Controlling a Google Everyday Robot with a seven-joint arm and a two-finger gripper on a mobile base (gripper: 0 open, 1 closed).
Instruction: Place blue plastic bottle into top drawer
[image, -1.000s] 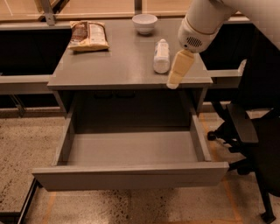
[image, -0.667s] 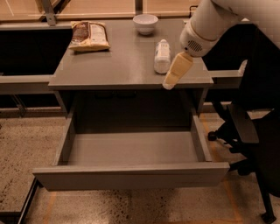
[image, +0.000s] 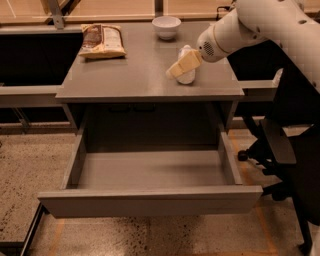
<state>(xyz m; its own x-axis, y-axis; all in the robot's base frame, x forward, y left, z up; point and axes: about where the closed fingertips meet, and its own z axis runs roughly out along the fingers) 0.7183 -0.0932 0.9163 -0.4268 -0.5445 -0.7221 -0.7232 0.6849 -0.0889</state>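
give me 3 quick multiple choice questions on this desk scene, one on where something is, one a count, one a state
1. Where is the claw?
A. low by the floor
B. at the blue plastic bottle, on the right part of the desk top
C. at the far left of the picture

2. How many loose things lie on the grey desk?
A. one
B. two
C. three

3. The top drawer is
A. pulled open
B. shut
C. lying on the floor

Answers:
1. B, the claw covers part of the bottle, near the desk's right edge.
2. C, there are the brown snack bag, the white bowl and the bottle.
3. A, its inside shows, sticking out in front of the desk.
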